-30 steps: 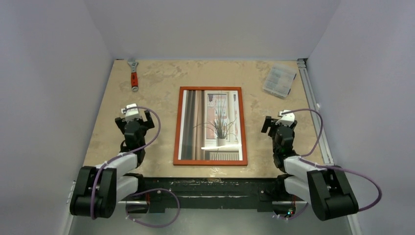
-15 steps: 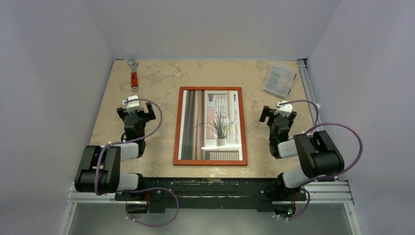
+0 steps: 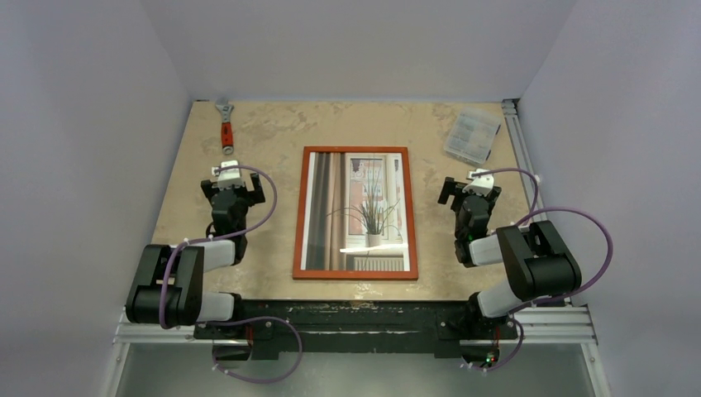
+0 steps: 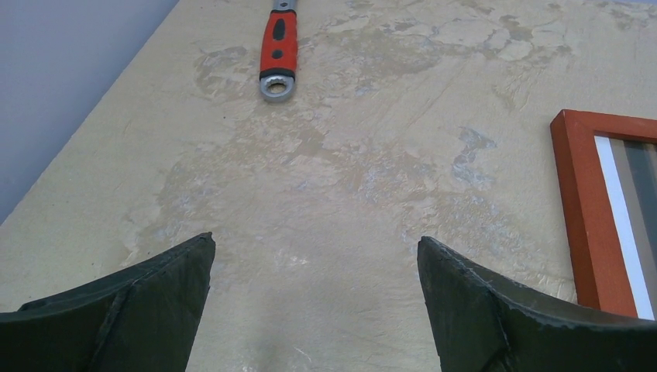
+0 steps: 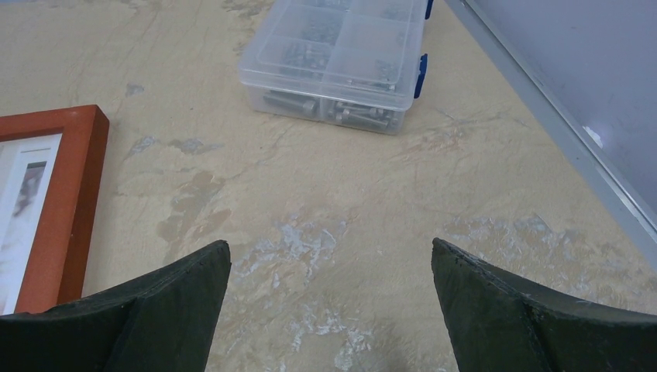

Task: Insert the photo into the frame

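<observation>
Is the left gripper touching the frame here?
Apart. The top external view shows bare table between the open left gripper and the frame; nothing bridges that gap.

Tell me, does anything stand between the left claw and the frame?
Nothing visible does. Only table surface lies between the open left claw and the frame. The wrench lies farther back, off that line.
</observation>
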`<action>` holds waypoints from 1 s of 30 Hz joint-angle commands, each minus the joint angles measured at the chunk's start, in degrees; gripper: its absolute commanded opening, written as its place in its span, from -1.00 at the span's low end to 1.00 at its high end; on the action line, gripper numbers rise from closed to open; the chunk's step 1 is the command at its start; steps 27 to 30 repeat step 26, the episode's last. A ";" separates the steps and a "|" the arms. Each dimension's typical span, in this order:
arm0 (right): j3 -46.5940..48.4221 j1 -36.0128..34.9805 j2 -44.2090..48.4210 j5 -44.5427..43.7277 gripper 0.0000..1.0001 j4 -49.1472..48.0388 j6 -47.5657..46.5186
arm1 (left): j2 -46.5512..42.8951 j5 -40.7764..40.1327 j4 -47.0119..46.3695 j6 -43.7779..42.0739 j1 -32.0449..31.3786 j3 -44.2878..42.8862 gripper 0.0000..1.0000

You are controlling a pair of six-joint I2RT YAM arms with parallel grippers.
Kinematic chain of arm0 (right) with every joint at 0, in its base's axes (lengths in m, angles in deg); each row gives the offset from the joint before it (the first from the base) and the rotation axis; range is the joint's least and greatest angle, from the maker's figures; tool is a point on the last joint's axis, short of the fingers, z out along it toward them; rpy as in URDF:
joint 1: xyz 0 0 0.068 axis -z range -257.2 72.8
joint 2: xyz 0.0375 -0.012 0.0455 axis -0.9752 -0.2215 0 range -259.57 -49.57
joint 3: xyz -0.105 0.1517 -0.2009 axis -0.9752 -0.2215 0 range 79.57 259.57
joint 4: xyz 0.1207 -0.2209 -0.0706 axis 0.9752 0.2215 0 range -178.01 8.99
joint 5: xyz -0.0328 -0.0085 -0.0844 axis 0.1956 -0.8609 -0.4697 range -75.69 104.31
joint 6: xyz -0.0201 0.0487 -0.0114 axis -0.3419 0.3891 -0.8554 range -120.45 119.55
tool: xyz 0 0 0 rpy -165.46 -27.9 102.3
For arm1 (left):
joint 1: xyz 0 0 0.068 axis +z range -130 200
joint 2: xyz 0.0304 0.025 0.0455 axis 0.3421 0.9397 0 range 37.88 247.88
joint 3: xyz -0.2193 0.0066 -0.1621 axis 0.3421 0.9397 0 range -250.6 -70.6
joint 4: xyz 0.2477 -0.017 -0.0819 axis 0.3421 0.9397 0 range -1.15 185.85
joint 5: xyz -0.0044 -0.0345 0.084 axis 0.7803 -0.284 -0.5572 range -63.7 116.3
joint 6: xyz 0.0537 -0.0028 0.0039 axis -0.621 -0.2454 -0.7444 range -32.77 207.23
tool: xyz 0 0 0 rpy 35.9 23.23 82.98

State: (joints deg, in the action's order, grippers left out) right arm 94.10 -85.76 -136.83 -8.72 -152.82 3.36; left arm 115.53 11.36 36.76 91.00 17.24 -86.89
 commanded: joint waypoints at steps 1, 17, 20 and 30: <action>1.38 0.23 0.42 -0.18 0.97 -3.39 -0.87 | 0.05 0.61 -1.87 -1.04 -0.22 -1.19 1.00; 1.37 0.25 0.38 -0.18 0.97 -3.39 -0.91 | 0.15 0.87 -1.65 -1.04 -0.22 -1.37 1.00; 1.38 0.28 0.37 -0.18 0.97 -3.42 -0.91 | 0.14 0.88 -1.56 -1.04 -0.22 -1.33 1.00; 1.38 0.21 0.43 -0.18 0.97 -3.39 -0.91 | 0.11 1.17 -1.16 -0.96 -0.22 -1.56 1.00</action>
